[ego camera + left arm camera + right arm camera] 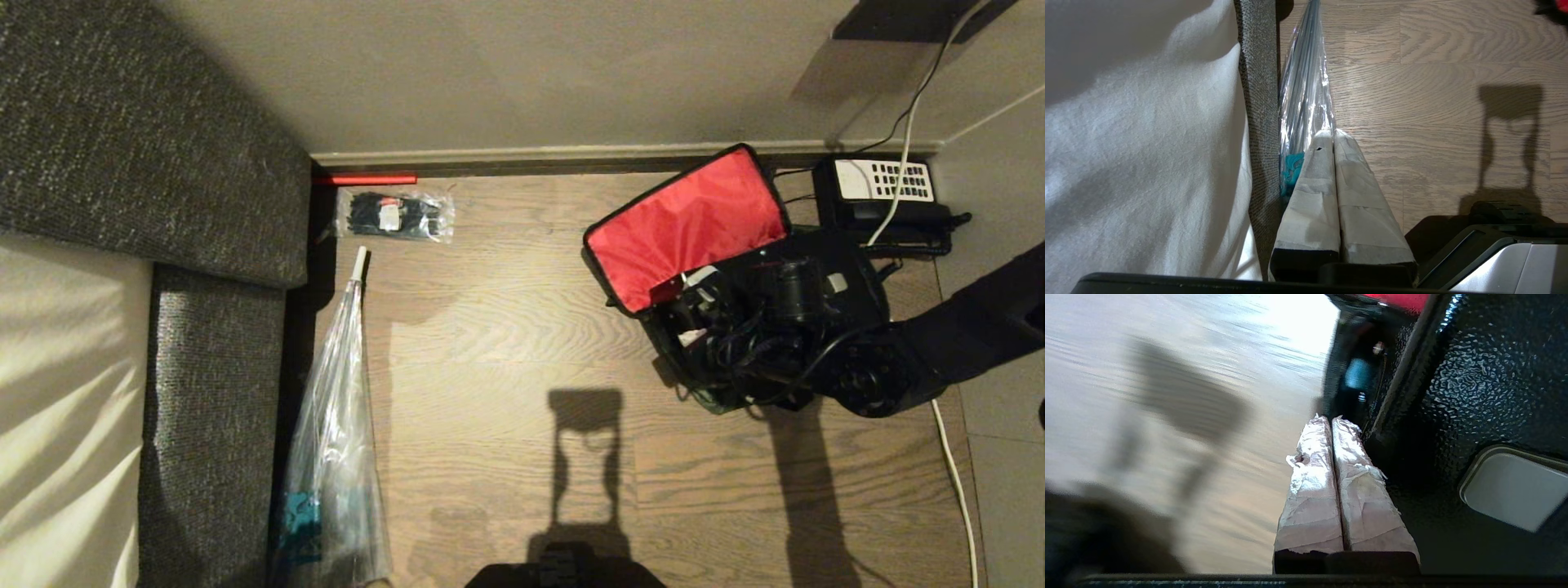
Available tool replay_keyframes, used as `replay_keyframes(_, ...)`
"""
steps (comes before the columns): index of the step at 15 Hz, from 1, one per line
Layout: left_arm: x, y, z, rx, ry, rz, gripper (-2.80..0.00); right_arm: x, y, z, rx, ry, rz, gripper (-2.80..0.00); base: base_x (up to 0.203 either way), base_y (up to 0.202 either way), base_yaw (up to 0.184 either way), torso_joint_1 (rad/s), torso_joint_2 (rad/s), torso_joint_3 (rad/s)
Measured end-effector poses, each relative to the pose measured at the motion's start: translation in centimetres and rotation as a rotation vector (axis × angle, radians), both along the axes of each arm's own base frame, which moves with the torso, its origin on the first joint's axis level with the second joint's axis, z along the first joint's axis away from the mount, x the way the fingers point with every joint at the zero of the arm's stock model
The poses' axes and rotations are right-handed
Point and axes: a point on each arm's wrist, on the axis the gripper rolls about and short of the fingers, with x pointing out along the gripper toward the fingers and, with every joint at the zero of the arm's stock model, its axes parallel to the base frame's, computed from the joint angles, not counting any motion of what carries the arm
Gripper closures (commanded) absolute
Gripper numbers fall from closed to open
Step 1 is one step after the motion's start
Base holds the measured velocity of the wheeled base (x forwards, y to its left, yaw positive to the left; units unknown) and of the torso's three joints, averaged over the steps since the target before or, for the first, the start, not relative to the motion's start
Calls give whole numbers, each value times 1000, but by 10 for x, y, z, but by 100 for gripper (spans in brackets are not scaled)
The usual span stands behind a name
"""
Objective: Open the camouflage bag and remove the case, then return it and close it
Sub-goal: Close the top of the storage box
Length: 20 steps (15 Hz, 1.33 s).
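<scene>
Far left: grey sofa [122, 139] with a white sheet [57, 408] over the seat. Against its side on the wood floor [506, 327] lies a folded clear plastic umbrella, and near the baseboard a small plastic bag of black cable ties [396, 214] next to a red strip [367, 179].

Left gripper [1327, 136]: not visible from the head camera; in its wrist view the taped fingers [1314, 192] are pressed together, empty, pointing along the sofa edge over the plastic umbrella.

Right of centre: camouflage bag [694, 229] sits on the floor, lid flipped open toward the wall with the red lining facing up. The case [1486, 396] is right at the bag, but I can't tell if it is inside or just beside it.

Right arm [955, 335] comes in from the right edge, elbow bent, wrist over the bag's open compartment. Right gripper [1331, 420]: padded fingers [1312, 490] pressed together, nothing held, tips alongside the speckled black case wall, pale end mount [1511, 490] close by. Touching or not, can't tell.

Far right: black desk phone [886, 192] by the wall, white cable [955, 474] running past it.
</scene>
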Motion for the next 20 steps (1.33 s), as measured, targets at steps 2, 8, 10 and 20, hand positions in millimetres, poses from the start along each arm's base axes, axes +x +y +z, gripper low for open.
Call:
replay_keyframes(2, 0, 0, 0, 0, 0, 0, 0, -2, -16, 4, -53, -15, -15, 0, 0, 0, 0, 0, 0, 0)
replay_keyframes(8, 0, 0, 0, 0, -1, 0, 0, -15, -47, 10, -62, 2, -82, 0, 0, 0, 0, 0, 0, 0)
replay_keyframes(10, 0, 0, 0, 0, 0, 0, 0, -17, -34, 13, 65, 17, -106, 0, 0, 0, 0, 0, 0, 0)
replay_keyframes(20, 0, 0, 0, 0, 0, 0, 0, 15, 4, -20, 140, 65, 29, -280, 0, 0, 0, 0, 0, 0)
